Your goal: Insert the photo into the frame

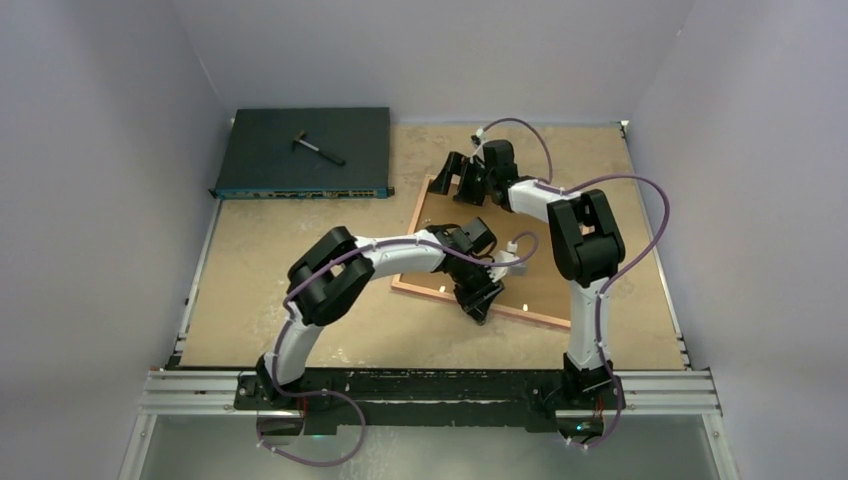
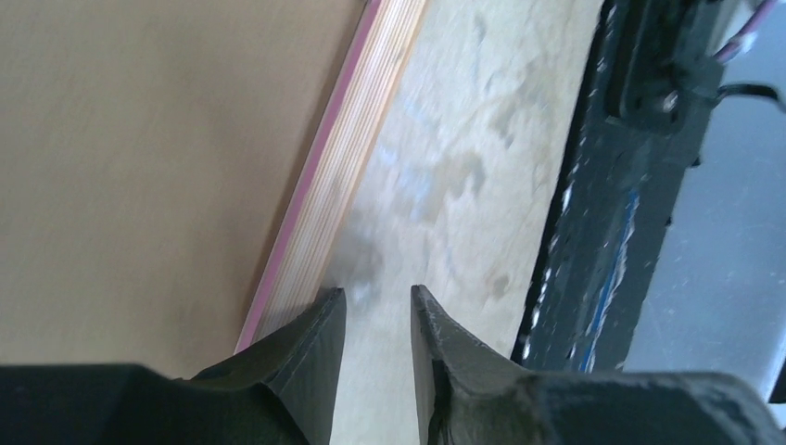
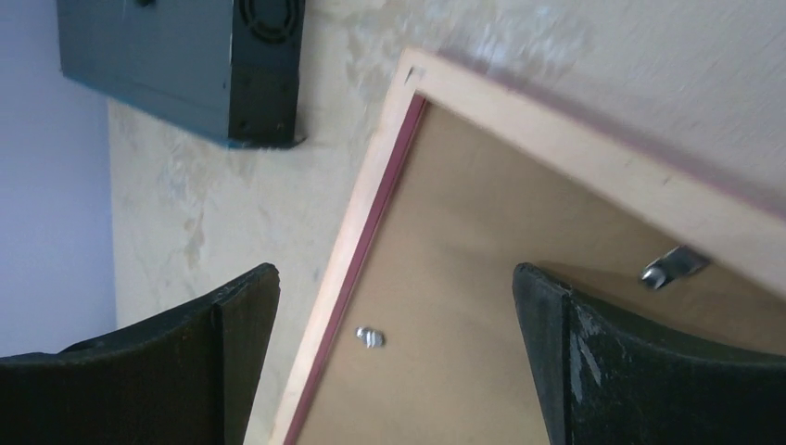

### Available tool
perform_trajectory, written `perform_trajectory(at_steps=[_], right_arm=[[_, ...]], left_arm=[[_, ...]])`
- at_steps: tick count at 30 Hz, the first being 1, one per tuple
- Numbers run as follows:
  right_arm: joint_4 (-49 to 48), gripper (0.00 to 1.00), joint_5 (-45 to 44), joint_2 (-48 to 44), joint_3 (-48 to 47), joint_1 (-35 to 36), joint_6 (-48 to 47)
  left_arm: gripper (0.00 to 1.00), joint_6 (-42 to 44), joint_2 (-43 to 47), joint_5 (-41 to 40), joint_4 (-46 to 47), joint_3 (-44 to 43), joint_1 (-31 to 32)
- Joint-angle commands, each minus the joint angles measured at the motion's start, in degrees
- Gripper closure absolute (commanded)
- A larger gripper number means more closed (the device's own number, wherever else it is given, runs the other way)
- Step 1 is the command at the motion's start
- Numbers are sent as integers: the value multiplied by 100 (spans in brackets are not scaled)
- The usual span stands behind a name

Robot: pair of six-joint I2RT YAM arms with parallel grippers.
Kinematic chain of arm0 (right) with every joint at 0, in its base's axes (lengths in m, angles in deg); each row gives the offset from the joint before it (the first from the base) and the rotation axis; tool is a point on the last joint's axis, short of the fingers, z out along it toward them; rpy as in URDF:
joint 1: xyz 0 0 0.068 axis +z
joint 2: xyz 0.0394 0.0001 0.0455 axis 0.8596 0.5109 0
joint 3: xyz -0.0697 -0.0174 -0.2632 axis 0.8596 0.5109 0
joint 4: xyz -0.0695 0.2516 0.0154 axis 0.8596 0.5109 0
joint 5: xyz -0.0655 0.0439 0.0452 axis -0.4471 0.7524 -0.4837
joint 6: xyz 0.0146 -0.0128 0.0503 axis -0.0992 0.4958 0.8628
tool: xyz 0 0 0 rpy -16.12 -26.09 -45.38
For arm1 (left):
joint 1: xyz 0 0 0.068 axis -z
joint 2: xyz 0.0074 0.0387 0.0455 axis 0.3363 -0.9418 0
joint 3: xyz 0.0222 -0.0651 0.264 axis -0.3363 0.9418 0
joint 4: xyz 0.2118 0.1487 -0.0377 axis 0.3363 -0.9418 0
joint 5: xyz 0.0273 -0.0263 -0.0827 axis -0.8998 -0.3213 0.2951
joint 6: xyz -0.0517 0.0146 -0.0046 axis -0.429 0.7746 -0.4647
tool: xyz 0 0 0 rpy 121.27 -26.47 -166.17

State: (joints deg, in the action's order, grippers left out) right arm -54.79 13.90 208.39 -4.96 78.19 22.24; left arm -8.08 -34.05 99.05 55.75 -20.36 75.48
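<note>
The frame (image 1: 540,318) lies back up at the table's centre right, its pale tan-pink rails around a brown backing board (image 1: 545,270). The photo is not in view. My left gripper (image 1: 478,305) is at the frame's near edge. In the left wrist view it (image 2: 375,295) is narrowly open and empty over bare table, with one finger (image 2: 315,343) against the frame's outer edge (image 2: 343,167). My right gripper (image 1: 455,178) hovers over the frame's far left corner. In the right wrist view it (image 3: 397,273) is wide open and straddles the frame's rail (image 3: 352,241).
A dark flat electronics box (image 1: 305,150) with a hammer (image 1: 320,148) on it sits at the back left; it also shows in the right wrist view (image 3: 185,56). Small metal tabs (image 3: 371,337) stick up from the backing board. The black mounting rail (image 2: 612,185) runs along the table's near edge.
</note>
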Motion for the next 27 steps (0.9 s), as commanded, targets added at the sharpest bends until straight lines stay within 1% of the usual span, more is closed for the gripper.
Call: perform_trajectory(at_steps=[1,4,7,10,13,16,18,20,23,27], right_arm=[[602,1,370,-86,464,215,132],[669,1,336,-130,475,226,68],[904,1,289,-205,300,226,-54],[1200,1,261,-354,-74,218,-147],[1515,1,114,-532,-462,222,-204],[1805,1,-123,-632,-756,218,-316],[1869,1,-183,-685,-754,219,-361],[1738,1,-221,-803,-585,219,-319],[1504,1,-251,-1046,-217,218,-173],[1446,1,-181,-1339,89,209,-126]], left_arm=[[68,363,939,-748,-379,513,-325],[66,589,1365,-755,-1023,609,-437],[65,748,1844,-761,-1567,644,-688],[64,976,2315,-584,-2050,526,-1211],[65,1171,2610,-595,-2227,570,-1889],[65,1209,2697,-719,-1927,803,-2583],[67,1071,2630,-773,-1556,964,-3077],[69,959,2484,-716,-1096,1138,-3390],[70,845,2143,-482,-685,1259,-3548],[69,499,1694,199,-302,1315,-3562]])
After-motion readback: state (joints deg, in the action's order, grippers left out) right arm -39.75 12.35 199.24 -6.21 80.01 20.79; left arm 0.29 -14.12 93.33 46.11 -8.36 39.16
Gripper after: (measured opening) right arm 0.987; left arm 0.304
